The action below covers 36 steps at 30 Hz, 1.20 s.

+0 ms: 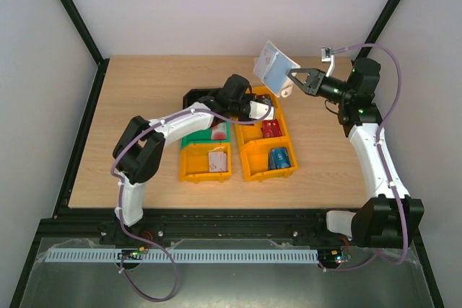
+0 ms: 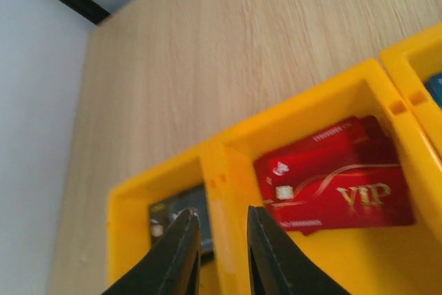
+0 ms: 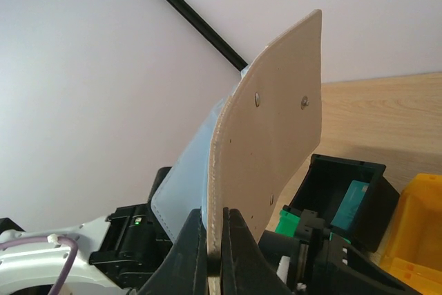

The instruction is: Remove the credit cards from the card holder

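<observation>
My right gripper [image 1: 292, 77] is shut on the lower edge of the card holder [image 1: 273, 67], a pale blue and tan sleeve held up in the air above the table's back. In the right wrist view the card holder [image 3: 276, 115] stands upright between my right gripper's [image 3: 219, 240] jaws. My left gripper [image 1: 267, 109] is open and low over the far end of the yellow bin [image 1: 249, 167]. In the left wrist view it [image 2: 221, 212] straddles the bin's divider. A dark card [image 2: 173, 213] lies by the left finger [image 2: 181, 253]. A red VIP card [image 2: 338, 188] lies in the adjacent compartment.
The yellow bin also holds a blue card [image 1: 280, 158]. An orange bin [image 1: 193, 171] holds a white-pink card [image 1: 216, 161]. A green bin [image 1: 196, 137] holds a reddish card [image 1: 219, 132]. A black bin [image 3: 345, 170] holds a teal card [image 3: 352, 202].
</observation>
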{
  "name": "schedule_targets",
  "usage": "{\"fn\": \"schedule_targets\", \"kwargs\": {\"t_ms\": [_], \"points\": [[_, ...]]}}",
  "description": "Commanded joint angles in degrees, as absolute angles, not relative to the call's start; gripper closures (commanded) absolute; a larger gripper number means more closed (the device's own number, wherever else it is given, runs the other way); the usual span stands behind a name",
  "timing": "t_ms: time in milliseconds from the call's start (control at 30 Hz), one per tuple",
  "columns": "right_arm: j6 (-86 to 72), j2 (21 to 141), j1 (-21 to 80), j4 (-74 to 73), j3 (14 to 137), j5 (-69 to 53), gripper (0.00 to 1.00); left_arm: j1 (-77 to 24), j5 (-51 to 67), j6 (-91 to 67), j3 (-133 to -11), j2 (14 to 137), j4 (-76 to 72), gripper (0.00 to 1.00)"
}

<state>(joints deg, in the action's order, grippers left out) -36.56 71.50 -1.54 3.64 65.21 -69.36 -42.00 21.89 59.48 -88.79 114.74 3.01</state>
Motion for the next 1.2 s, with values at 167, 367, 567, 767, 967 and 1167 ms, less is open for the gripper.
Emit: {"fn": "schedule_targets", "kwargs": {"t_ms": [167,367,567,767,967,1167], "points": [[-35.1,69.1,-1.9,2.2,67.4,-69.0,0.98,-45.0,9.8,31.3,-90.9,121.8,11.8,0.87],[-35.3,68.9,-1.9,2.2,68.1,-69.1,0.98,-45.4,6.4,29.4,-92.1,125.8,9.9,0.89],[-35.2,68.5,-1.9,2.2,68.1,-69.5,0.98,-45.0,4.7,28.2,-94.0,128.6,9.9,0.91],[-34.8,68.9,-1.9,2.1,67.8,-69.8,0.98,-45.0,6.8,28.1,-94.3,129.4,7.4,0.9],[-34.9,69.5,-1.9,2.4,68.1,-69.9,0.98,-46.5,10.4,26.7,-94.4,129.6,6.8,0.89],[-34.8,69.5,-1.9,2.3,68.2,-69.8,0.98,-47.1,12.4,24.2,-93.4,127.8,5.8,0.88]]}}
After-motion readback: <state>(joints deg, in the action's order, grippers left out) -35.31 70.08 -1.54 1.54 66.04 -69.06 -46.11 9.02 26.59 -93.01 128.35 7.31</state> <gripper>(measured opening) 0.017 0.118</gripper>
